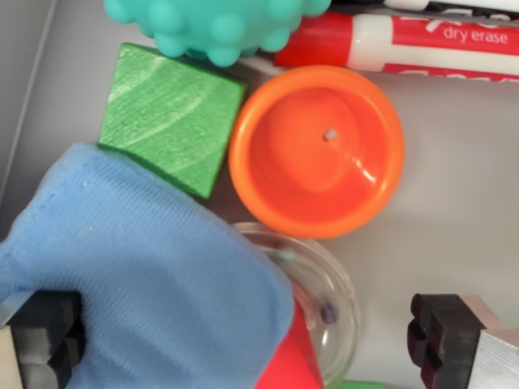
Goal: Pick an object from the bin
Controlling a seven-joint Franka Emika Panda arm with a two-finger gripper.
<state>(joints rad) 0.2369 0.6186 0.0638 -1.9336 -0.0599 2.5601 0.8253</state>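
The wrist view looks straight down into the grey bin [454, 178], whose floor is crowded with small things. At the centre sits an orange cup [316, 150], open side up, with a small pale speck on its inner bottom. Touching its rim on the wrist view's left is a green wooden block [166, 113], turned a little askew. Above both, at the top edge, lies a teal knobbly ball [215, 24], cut off by the frame. To the wrist view's right of the ball lies a red and white marker [405, 40], lengthwise across the top; its label reads "dry erase" in white letters on red, and the other print on it is cut off and cannot be read.

A blue cloth [138, 275] fills the lower left, overlapping the block's lower corner and part of a clear round dish [332, 300] just below the cup. A red thing [288, 369] shows at the bottom edge under the cloth; what it is cannot be told.

The claw [251, 336] stands wide: its two black pads sit at the bottom corners, far apart, holding nothing. The left pad [45, 328] is against the cloth; the right pad [438, 328] is over bare bin floor
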